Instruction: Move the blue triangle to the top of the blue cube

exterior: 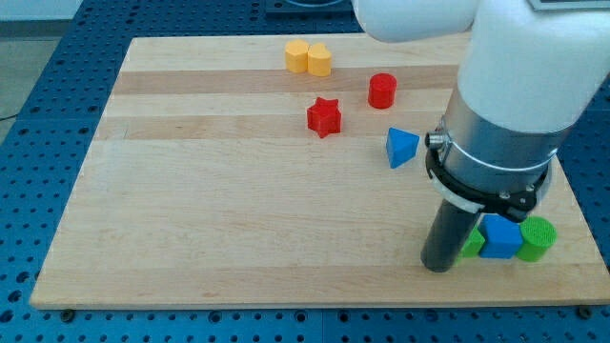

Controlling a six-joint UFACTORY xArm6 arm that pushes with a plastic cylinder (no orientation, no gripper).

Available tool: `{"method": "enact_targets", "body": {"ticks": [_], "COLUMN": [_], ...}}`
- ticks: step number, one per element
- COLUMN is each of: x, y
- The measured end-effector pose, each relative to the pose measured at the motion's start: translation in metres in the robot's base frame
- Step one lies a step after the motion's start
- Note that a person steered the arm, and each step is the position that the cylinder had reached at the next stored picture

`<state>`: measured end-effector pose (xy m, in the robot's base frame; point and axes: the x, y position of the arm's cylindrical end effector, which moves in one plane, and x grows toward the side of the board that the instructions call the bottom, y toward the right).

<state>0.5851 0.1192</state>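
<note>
Tip moving low at view's right, blue triangle up and left of it.

Nearest: tip (438, 267) down on the desk (238, 238), just left of a bottom-right cluster: green block (471, 246) mostly hidden behind the rod, blue cube (500, 237), green cylinder (538, 239). End effector a bare rod, nothing to clench or release; touching no block so far as can be told. Farther up: blue triangle (400, 147), up and slightly left of the tip, above-left of the blue cube, well apart from it. Probably needs a push toward view's right, then down. Beyond: red star (324, 116), red cylinder (382, 90), yellow block pair (308, 58) near top edge.
</note>
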Motion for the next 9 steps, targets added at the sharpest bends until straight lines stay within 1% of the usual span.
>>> {"method": "enact_targets", "body": {"ticks": [3, 5, 6, 8, 9], "x": [-0.002, -0.002, -0.031, -0.107, -0.135], "y": [-0.122, -0.123, -0.124, -0.122, -0.104]}}
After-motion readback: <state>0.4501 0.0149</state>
